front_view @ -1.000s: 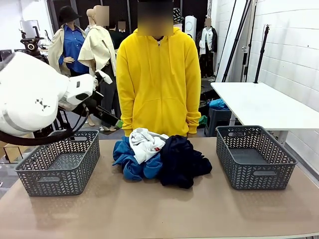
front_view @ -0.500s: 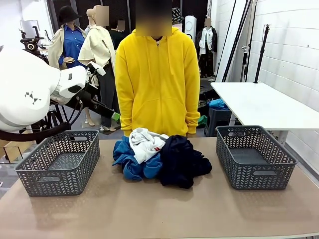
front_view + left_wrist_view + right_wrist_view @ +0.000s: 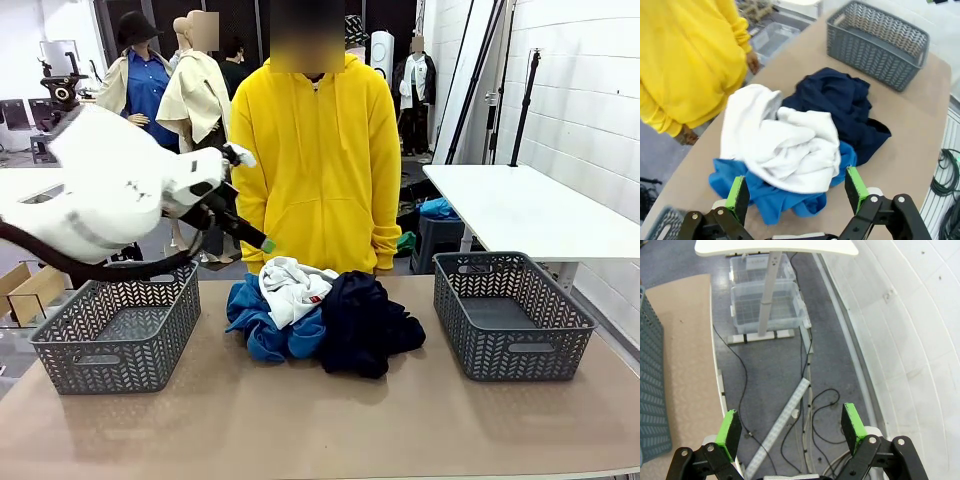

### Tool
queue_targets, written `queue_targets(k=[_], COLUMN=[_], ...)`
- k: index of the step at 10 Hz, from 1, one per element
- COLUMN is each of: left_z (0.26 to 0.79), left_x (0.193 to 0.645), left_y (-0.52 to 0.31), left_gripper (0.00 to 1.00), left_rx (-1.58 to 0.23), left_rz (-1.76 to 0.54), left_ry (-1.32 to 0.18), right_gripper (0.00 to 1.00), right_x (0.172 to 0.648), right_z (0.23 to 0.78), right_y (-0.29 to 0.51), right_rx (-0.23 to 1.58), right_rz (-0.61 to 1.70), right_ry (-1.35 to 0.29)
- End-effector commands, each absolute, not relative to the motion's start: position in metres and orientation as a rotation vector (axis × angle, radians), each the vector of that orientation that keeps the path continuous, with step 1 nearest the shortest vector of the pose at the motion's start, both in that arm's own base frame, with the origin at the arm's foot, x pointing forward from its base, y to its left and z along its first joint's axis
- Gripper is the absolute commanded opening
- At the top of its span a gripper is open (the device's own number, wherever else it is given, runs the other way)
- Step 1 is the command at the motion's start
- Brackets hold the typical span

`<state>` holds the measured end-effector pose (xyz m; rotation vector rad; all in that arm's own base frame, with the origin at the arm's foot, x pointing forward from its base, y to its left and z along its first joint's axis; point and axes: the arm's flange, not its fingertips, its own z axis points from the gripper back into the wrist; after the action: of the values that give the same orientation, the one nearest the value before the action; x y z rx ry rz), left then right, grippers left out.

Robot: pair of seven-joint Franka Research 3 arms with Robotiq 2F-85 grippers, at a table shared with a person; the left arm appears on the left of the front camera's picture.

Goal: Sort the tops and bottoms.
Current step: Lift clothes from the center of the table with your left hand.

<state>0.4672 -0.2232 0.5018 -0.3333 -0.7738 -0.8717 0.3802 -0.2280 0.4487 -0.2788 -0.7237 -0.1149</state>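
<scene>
Tan tabletop (image 3: 320, 420), items as I read them from left to right.

- Grey left basket (image 3: 115, 325): at the left end.
- Left gripper (image 3: 796, 192): raised above the table between that basket and the pile, fingers spread wide and empty.
- Blue top (image 3: 262, 335): mid-table, lying under the white top (image 3: 290, 288).
- Navy bottoms (image 3: 365, 322): one dark heap touching both tops on their right; I cannot separate the two.
- Person in a yellow hoodie (image 3: 315, 170): directly behind the pile, hands at the far edge.
- Grey right basket (image 3: 510, 315): at the right end.
- Right gripper (image 3: 791, 429): spread wide and empty, over floor cables (image 3: 805, 390) beside the table.
</scene>
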Motion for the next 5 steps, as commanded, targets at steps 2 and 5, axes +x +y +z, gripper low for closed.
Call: queue_targets(k=[2, 5], left_z=[0.457, 0.438], left_x=[0.531, 0.538], left_y=[-0.243, -0.25], left_gripper=[1.0, 1.0], left_rx=[-0.348, -0.341], left_rz=[-0.928, -0.949], left_ry=[-0.644, -0.627], right_gripper=[1.0, 1.0], right_x=[0.378, 0.378], right_z=[0.449, 0.449], right_y=[-0.229, -0.229], right_rx=[-0.278, -0.278], right_rz=[-0.112, -0.112], right_ry=[-0.718, -0.718])
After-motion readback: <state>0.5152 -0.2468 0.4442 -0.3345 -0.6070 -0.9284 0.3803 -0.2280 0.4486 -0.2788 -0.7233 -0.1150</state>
